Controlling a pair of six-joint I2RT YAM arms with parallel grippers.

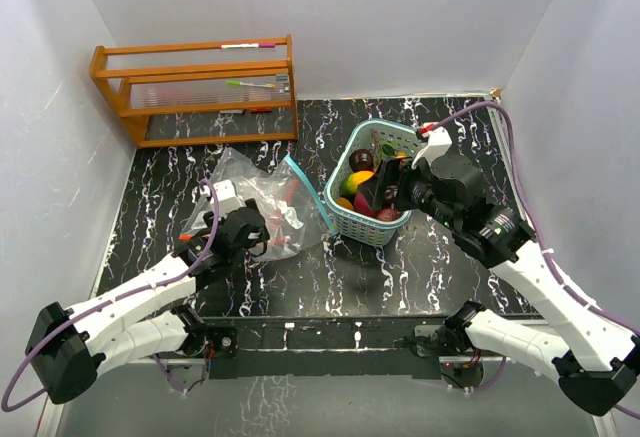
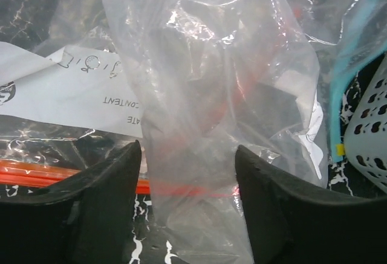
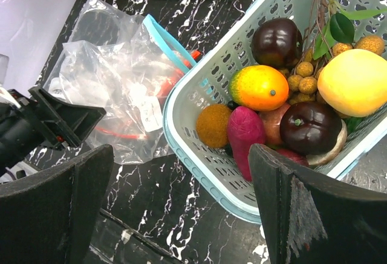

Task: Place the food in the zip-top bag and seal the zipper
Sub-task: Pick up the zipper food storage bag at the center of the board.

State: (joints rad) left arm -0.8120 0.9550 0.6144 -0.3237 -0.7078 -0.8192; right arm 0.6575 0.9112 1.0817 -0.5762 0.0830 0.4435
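1. White panels (image 1: 400,17), plain and matte, close the scene in on three sides. Under them lies the counter (image 1: 330,282), a glossy black slab veined in white like marble.
2. Well beyond the left hand (image 2: 187,149), against the back wall, stands a wooden rack (image 1: 195,87). It is orange-brown and open-sided, with thin pens (image 1: 245,46) lying on its shelves.
3. The zip-top bag (image 1: 262,197) lies crumpled on the counter, directly under and ahead of the left hand. It is clear, crinkly film with a white printed label panel, an orange-red zipper strip, and a teal edge on the side toward the right hand (image 3: 181,150).
4. The basket (image 3: 181,104) is teal plastic lattice with rounded corners. It sits just ahead of the right hand, with its rim beside the bag's teal edge.
5. The left hand's black padded fingers (image 2: 103,203) stand partway apart, and a fold of bag film fills the gap. I cannot tell whether they pinch it.
6. The right hand is released, its fingers spread wide with nothing between them, above the basket's near rim.
7. The food (image 3: 290,95) is heaped in the basket, below and ahead of the right hand, to its left:
   - a smooth pale-yellow fruit (image 3: 354,83)
   - an orange-and-green mango (image 3: 260,87)
   - two glossy dark-red plums (image 3: 277,41)
   - a magenta tuber (image 3: 245,132)
   - a fuzzy brown ball (image 3: 213,125)
   - small brown nuts (image 3: 302,77) on a leafy twig
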